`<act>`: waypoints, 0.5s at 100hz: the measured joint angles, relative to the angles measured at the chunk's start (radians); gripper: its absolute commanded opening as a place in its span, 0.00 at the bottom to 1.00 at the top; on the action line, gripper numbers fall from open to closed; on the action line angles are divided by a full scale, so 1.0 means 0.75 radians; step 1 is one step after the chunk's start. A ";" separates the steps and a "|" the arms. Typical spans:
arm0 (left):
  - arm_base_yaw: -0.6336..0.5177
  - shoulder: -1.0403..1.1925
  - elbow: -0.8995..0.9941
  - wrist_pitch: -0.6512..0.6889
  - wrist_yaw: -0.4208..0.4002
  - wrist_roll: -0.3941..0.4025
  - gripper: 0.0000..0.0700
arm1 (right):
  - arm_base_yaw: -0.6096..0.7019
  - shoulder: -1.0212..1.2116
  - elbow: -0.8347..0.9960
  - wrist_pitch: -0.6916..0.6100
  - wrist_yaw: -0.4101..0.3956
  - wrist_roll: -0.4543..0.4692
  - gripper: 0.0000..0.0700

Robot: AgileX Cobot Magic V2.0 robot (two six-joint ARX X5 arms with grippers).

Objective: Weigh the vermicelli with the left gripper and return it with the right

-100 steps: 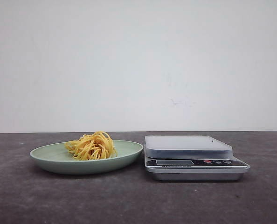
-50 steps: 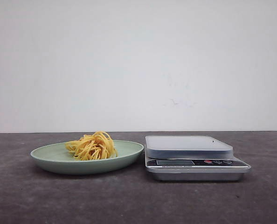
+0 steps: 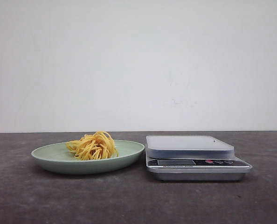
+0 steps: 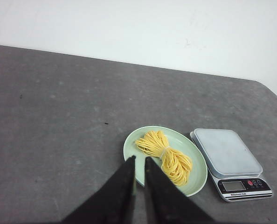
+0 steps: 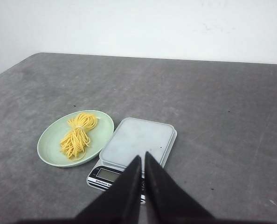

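The vermicelli (image 3: 93, 145) is a nest of yellow strands lying on a pale green plate (image 3: 54, 162), left of a silver kitchen scale (image 3: 190, 145) whose platform is bare. No gripper shows in the front view. In the left wrist view my left gripper (image 4: 139, 159) hangs above the plate's near rim (image 4: 129, 154), empty, its fingers together with only a thin slit; the vermicelli (image 4: 166, 156) lies just beyond the tips. In the right wrist view my right gripper (image 5: 142, 156) is shut and empty above the scale (image 5: 138, 137), with the vermicelli (image 5: 77, 134) off to the side on the plate (image 5: 52, 151).
The dark grey table (image 3: 138, 205) ends at a white wall (image 3: 138, 65) behind. The scale's display and buttons (image 3: 199, 162) face the front. Plate and scale stand close side by side, with a small gap between them.
Plate and scale sit a few pixels further right in the front view than before. Nothing was taken hold of or let go.
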State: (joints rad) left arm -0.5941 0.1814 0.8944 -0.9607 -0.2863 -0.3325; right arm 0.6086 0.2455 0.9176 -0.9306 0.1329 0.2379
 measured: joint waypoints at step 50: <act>0.057 -0.006 0.000 0.001 0.001 0.000 0.00 | -0.001 -0.001 0.000 0.000 -0.002 0.003 0.00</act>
State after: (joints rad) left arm -0.5514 0.1772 0.8944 -0.9604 -0.2859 -0.3325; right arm 0.6083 0.2451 0.9176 -0.9306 0.1318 0.2401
